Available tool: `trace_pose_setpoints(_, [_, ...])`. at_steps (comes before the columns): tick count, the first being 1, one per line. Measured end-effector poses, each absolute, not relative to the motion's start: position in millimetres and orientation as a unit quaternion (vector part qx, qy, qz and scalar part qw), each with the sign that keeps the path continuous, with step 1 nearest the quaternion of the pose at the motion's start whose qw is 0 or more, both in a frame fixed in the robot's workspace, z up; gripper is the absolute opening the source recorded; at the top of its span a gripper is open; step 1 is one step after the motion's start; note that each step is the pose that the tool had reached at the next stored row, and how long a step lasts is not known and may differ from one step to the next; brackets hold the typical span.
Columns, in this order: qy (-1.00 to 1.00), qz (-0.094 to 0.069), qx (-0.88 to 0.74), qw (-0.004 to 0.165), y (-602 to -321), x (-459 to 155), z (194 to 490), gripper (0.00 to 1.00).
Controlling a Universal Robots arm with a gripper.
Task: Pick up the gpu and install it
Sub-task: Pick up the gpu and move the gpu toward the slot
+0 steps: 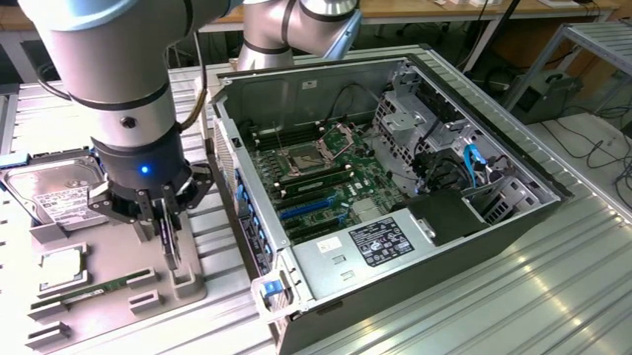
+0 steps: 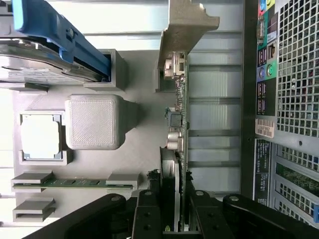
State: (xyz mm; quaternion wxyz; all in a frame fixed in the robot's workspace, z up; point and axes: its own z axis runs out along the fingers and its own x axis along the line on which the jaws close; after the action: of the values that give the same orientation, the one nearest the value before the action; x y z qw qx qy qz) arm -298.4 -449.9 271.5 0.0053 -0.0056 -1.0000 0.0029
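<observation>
The fingers (image 2: 147,214) are clamped on the gpu (image 2: 172,167), upright at the tray (image 1: 109,255). It is not yet in the computer case (image 1: 445,274).

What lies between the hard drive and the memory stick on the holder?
A CPU chip in its pocket, with a grey block beside it, lies between the hard drive and memory stick. The wrist view shows it.

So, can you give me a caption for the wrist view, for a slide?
Tool gripping the gpu edge-on at the grey tray, beside the PC case.
</observation>
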Motion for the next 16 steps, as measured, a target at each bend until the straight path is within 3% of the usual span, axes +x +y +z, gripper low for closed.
trace_pose_setpoints(16, [-1.0,0.009,-0.006,0.005,-449.9,-298.4,318.7,0.27])
